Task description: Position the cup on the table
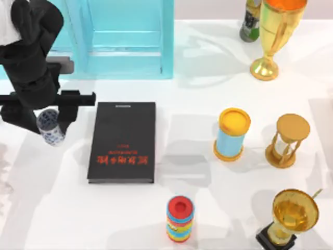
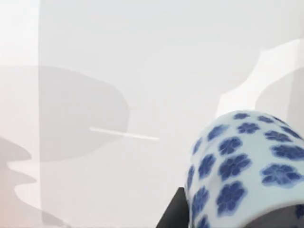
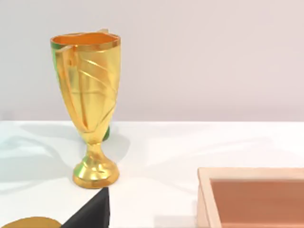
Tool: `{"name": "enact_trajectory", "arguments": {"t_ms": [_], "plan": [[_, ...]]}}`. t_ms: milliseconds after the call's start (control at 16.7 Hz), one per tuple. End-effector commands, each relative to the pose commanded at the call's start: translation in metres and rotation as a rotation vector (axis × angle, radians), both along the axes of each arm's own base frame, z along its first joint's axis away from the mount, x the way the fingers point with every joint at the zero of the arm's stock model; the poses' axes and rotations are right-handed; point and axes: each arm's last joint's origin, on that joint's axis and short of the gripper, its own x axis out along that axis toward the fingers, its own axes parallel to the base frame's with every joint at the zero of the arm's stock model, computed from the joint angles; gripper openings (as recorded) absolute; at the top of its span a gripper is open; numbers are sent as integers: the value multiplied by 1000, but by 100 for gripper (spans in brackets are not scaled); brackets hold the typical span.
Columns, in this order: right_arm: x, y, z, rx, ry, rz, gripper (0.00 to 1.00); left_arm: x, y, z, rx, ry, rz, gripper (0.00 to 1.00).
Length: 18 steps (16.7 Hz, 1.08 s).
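The cup, small and white with blue flowers, is at the table's left side, just left of the black book. My left gripper comes down from the top left and is shut on it. In the left wrist view the cup looms close, with a dark finger against its side and bare table beyond. I cannot tell whether the cup's base touches the surface. My right arm is parked off to the right; a dark part of its gripper edges into the right wrist view.
A black book lies right of the cup, with a turquoise shelf unit behind it. Further right stand a light-blue cylinder, an hourglass, a striped stack, two gold trophies and a bottle. A wooden box sits near the trophy.
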Motion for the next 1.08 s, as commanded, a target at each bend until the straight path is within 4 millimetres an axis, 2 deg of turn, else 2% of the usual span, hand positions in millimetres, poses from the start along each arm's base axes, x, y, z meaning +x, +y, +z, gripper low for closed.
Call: {"name": "enact_trajectory", "arguments": {"t_ms": [180,960,1080], "plan": [[0,0,0,0,0,0,100,0,0,0,0,0,0,0],[0,0,0,0,0,0,100,0,0,0,0,0,0,98],[0,0,0,0,0,0,100,0,0,0,0,0,0,100]]}}
